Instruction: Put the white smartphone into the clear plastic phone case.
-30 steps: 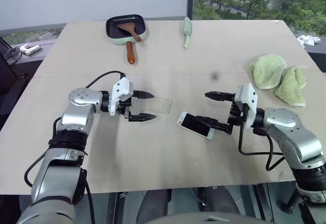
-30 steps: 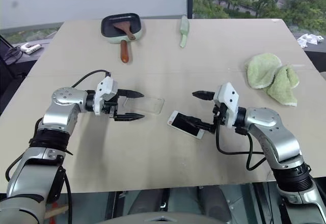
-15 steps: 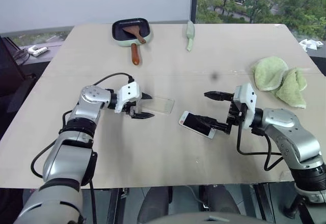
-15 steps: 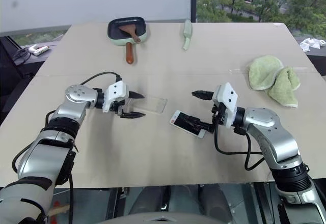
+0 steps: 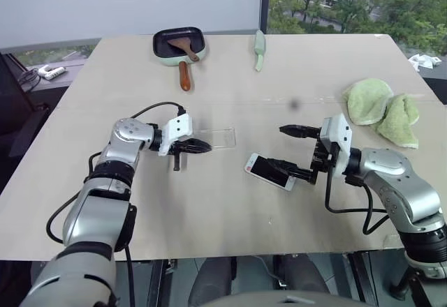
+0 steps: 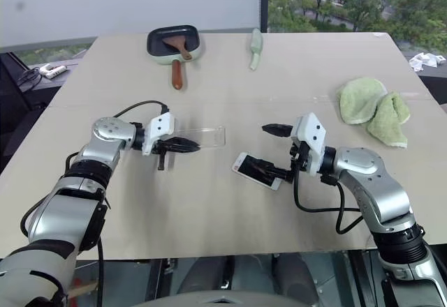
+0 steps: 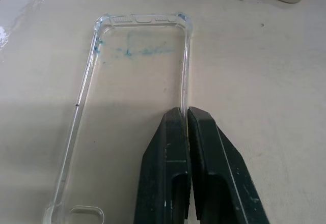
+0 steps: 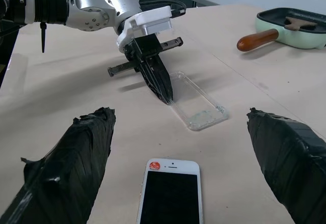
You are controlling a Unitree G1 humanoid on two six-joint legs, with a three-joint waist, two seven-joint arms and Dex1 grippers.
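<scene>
A wide beige table (image 5: pixel 230 209) with a faint seam running across its middle fills the room's centre, lit evenly by daylight. Behind its far edge a pale, plain blind or wall panel (image 5: pixel 133 0) covers the left part, and beside it a dark frame borders a window (image 5: pixel 349 0) looking onto green trees. To the table's left, a grey window ledge holds a small white device (image 5: pixel 50 72) with cables.

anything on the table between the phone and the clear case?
Nothing visible. Bare table separates the white smartphone from the clear plastic phone case. The left pincer is shut on the case's long rim, on the phone's side. The open right pincer straddles the phone.
</scene>
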